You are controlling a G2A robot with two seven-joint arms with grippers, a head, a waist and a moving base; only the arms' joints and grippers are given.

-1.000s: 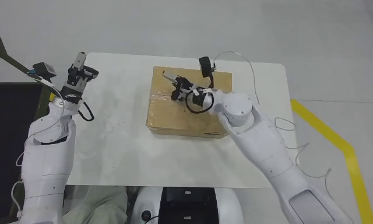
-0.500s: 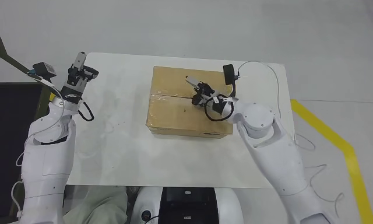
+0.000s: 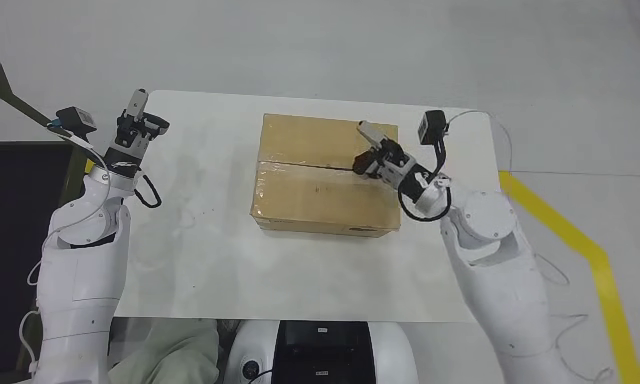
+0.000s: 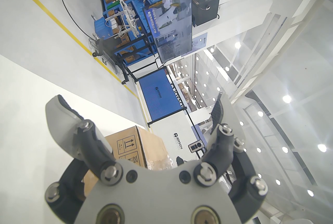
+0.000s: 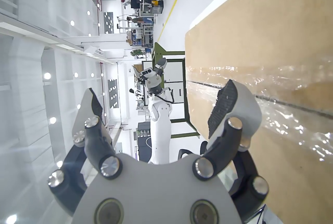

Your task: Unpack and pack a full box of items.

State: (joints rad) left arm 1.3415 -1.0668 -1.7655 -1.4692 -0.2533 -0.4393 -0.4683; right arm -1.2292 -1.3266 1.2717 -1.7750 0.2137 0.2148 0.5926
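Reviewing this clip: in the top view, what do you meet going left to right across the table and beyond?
left gripper → bare white table → taped cardboard box → right gripper, over the box's right end → yellow floor line

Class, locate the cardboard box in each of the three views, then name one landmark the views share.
Top view: cardboard box in the middle of the white table, right gripper above its seam.
Left wrist view: one corner of it, beyond the open left gripper.
Right wrist view: its top face, close beside the gripper.
Shared landmark: the clear tape along the seam.
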